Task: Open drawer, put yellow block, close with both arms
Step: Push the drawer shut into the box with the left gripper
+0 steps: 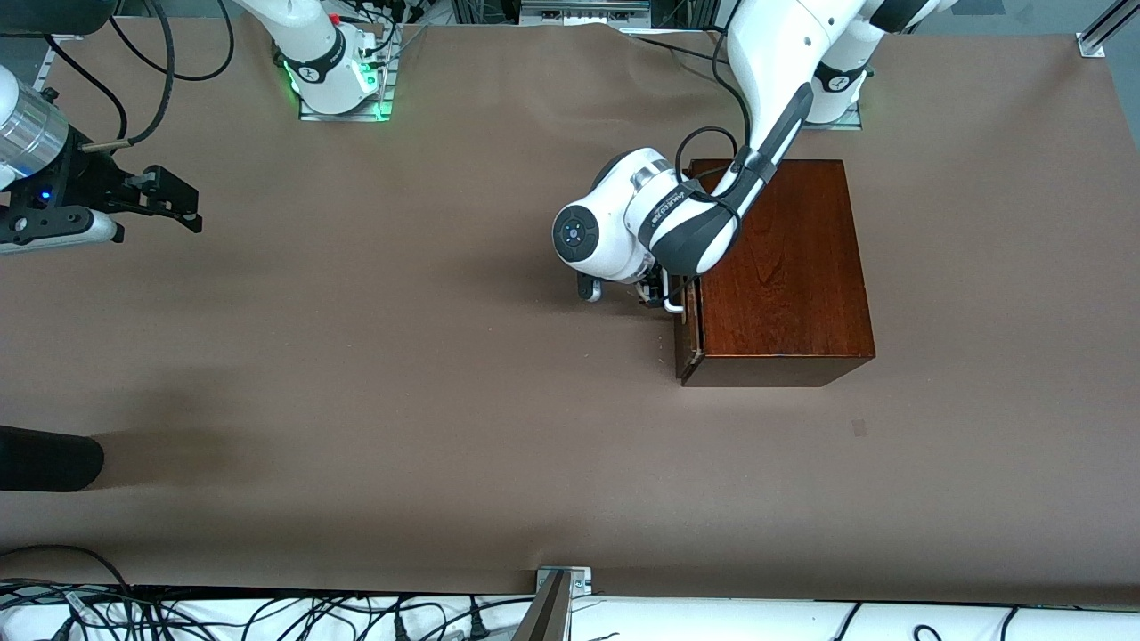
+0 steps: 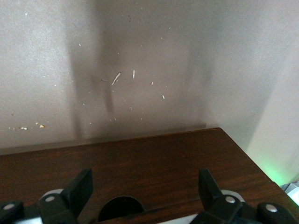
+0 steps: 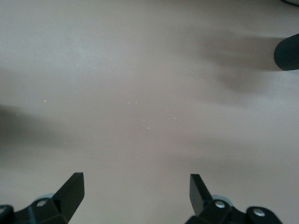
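Almost nothing of the task is done, as I judge it: the drawer is at best cracked open, and placing the block and the two-arm close are all ahead.

At about 9 o'clock in the front view, the right arm waits with its elbow out of frame. The right tool [image 1: 178, 203] hangs over bare brown worktop [image 1: 401, 356]. In the right wrist view its fingers [image 3: 74, 184] are spread wide with nothing between them. A black rounded object [image 1: 49, 458] pokes in at about 2 o'clock.

Between 2 and 3 o'clock from the worktop's centre sits the reddish-brown wooden box [image 1: 784, 267]. Its drawer [image 1: 688, 343] faces 9 o'clock. A thin pale line shows between the drawer front and the box body, so the drawer may be barely ajar; I cannot be sure.

The left arm comes from its base at 1 o'clock and leans across the box top. Its wrist folds down so that the left tool [image 2: 145, 175] sits at the white bar handle [image 1: 679, 307]. In the left wrist view its fingers are wide apart over dark wood, clamping nothing. Whether they touch the handle I cannot tell.

The yellow block shows in none of the views.
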Available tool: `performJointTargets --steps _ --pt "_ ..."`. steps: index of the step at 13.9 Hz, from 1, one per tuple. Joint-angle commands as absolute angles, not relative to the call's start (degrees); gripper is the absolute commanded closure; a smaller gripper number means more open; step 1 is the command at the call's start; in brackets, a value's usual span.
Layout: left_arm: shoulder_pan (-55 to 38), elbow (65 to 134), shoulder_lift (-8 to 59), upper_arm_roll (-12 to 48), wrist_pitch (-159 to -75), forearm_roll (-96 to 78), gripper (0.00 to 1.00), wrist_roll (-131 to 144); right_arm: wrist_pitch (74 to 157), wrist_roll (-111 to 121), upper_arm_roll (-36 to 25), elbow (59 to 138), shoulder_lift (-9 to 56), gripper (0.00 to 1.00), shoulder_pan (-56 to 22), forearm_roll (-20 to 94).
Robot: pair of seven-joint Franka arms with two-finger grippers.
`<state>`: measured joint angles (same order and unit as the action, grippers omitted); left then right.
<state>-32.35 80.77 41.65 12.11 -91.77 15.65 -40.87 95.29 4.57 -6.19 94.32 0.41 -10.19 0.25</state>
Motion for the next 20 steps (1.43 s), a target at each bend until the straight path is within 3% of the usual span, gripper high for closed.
performJointTargets --steps 1,15,20 --pt "-32.43 82.44 39.38 12.13 -91.50 17.49 0.00 -40.69 94.92 4.31 -5.98 93.16 0.70 0.00 -9.84 -0.35" --pt "-32.52 82.88 39.55 11.78 -89.12 17.67 0.00 -38.76 94.92 4.31 -6.06 93.16 0.79 0.00 -9.76 -0.09" --pt "-34.36 79.47 37.71 12.83 -89.74 16.97 0.00 -30.96 95.01 4.22 -6.06 93.16 0.79 0.00 -9.76 0.00"
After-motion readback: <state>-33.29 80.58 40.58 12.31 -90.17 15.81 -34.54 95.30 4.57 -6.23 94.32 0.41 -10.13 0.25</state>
